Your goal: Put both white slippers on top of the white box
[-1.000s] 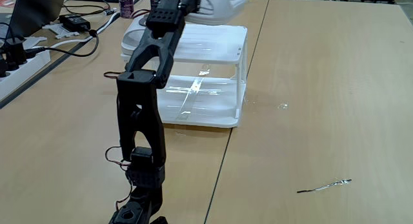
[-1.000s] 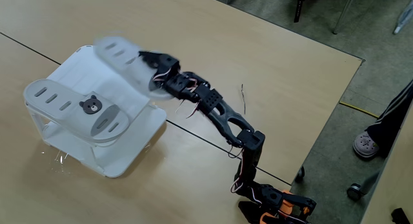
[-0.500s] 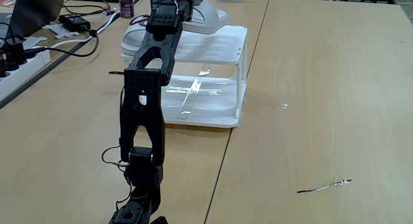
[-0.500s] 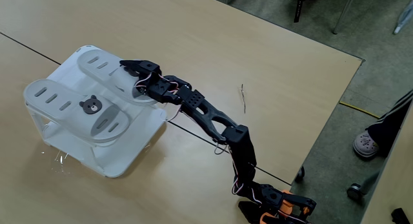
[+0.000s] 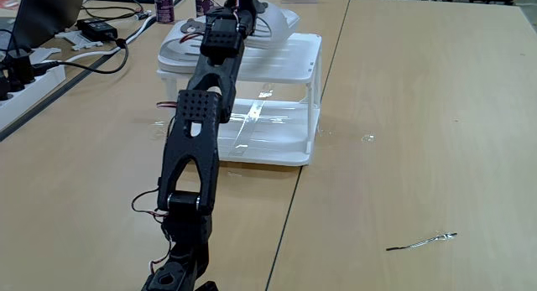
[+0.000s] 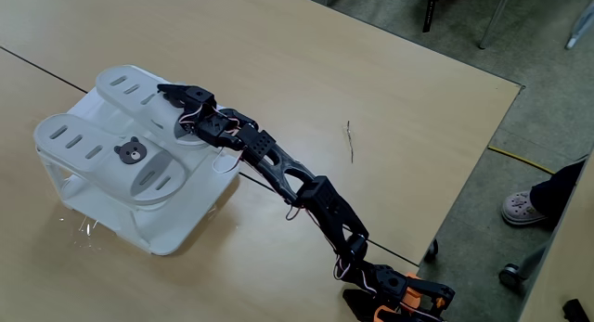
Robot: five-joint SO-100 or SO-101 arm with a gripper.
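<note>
From where I stand, the black jointed robot arm (image 6: 306, 187) stretches nearly flat from its base at the table edge out to the white plastic two-tier rack (image 6: 167, 225) with thin corner legs. One off-white rubber slide slipper lies on the rack's ribbed top, and the other is just above it. The nearer slipper (image 6: 102, 155) in a fixed view shows its brown bear-face badge (image 6: 128, 153) and oval vent slots, and rests flat with nothing touching it. The farther slipper (image 6: 130, 85) is beside it, and the black two-finger gripper (image 6: 176, 104) sits over its strap end, one finger on top of the strap. I cannot tell whether the jaws are clamped on the strap or parted, since the arm's own body covers the fingertips.

In a fixed view from behind the arm, the gripper (image 5: 243, 7) reaches over the rack's top (image 5: 294, 52), with the slippers (image 5: 180, 44) poking out to either side of it. The light wooden table (image 5: 419, 115) carries a thin dark wire scrap (image 5: 422, 241) at the right, and black cables and a power strip (image 5: 25, 77) lie at the far left.
</note>
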